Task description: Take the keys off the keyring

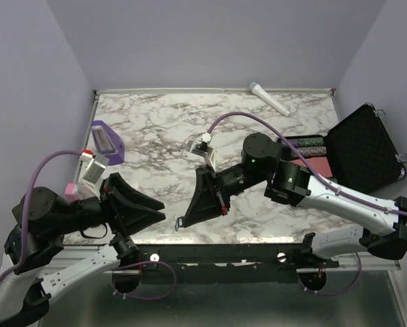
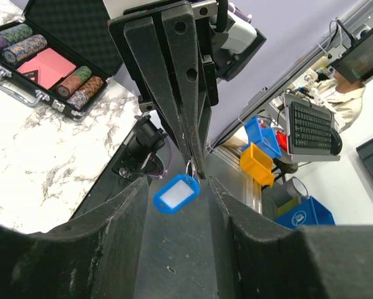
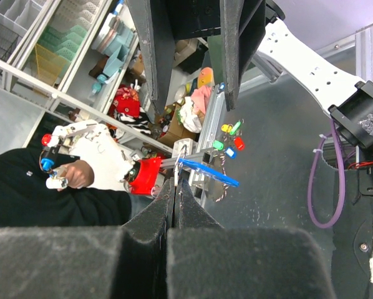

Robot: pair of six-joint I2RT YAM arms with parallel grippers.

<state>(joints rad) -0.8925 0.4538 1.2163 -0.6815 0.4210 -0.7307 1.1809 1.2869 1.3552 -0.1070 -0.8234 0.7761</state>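
My right gripper (image 1: 183, 220) is shut, and its tips hold the keyring's thin metal ring (image 3: 183, 153) above the table's front edge. The blue oval tag (image 2: 176, 194) hangs free from the ring; it appears edge-on in the right wrist view (image 3: 209, 172) and small in the top view (image 1: 178, 223). A thin silver sliver (image 3: 175, 177) between the shut fingers is part of the ring. My left gripper (image 1: 161, 210) is open and empty, facing the right gripper's tips, with the tag just beyond its fingertips (image 2: 105, 243). It does not touch the tag.
An open black case (image 1: 356, 153) with poker chips sits at the right. A white tube (image 1: 270, 99) lies at the back. A purple wedge block (image 1: 107, 141) sits at the left. The table's front edge (image 1: 258, 240) runs just below both grippers.
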